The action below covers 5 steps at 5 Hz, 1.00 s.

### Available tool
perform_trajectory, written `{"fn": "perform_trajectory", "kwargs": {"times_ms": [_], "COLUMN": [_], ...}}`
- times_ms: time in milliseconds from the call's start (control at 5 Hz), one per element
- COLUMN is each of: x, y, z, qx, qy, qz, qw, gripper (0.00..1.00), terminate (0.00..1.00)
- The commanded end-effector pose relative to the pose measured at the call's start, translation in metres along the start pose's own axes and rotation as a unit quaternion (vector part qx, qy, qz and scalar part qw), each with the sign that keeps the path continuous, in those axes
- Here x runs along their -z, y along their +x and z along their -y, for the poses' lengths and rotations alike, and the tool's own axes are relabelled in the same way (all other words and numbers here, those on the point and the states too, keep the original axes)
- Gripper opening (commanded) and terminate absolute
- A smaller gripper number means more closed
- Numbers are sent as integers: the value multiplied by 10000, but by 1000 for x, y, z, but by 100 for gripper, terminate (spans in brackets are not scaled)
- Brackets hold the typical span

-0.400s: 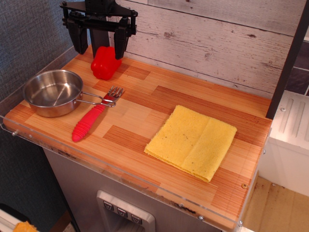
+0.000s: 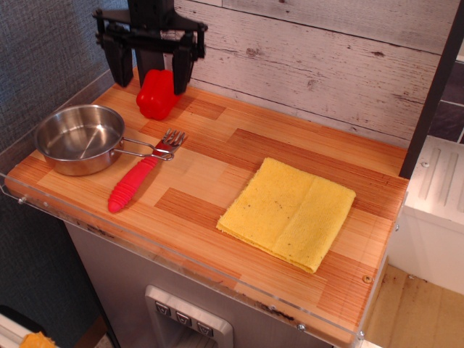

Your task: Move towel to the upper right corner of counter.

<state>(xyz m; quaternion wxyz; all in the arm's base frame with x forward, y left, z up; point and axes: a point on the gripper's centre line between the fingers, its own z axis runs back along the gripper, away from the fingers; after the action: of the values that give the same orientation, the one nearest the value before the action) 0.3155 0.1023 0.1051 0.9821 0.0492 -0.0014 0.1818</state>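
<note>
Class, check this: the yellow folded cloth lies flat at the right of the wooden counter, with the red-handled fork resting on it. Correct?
Not quite. In observation.image nothing rests on the yellow folded cloth. The red-handled fork lies on the wooden counter beside the steel pan, left of the cloth.

A single camera is looking down at an angle from in front of the counter (image 2: 217, 181), off toward its right end, facing the plank wall (image 2: 326, 65) behind. It is sitting near enough that the whole top is filling the frame.
</note>
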Motion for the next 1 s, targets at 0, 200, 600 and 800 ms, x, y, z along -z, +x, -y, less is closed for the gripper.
{"fn": "perform_trajectory", "kwargs": {"times_ms": [0, 200, 600, 800], "x": [-9, -7, 27, 41], "y": [-30, -49, -63, -71], "z": [39, 61, 97, 120], "qx": [914, 1549, 1973, 2172], "qy": [-190, -374, -594, -592], "qz": [456, 635, 426, 383], "qw": [9946, 9852, 9776, 9736], "gripper": [100, 100, 100, 100], "terminate": [0, 0, 0, 0]}}
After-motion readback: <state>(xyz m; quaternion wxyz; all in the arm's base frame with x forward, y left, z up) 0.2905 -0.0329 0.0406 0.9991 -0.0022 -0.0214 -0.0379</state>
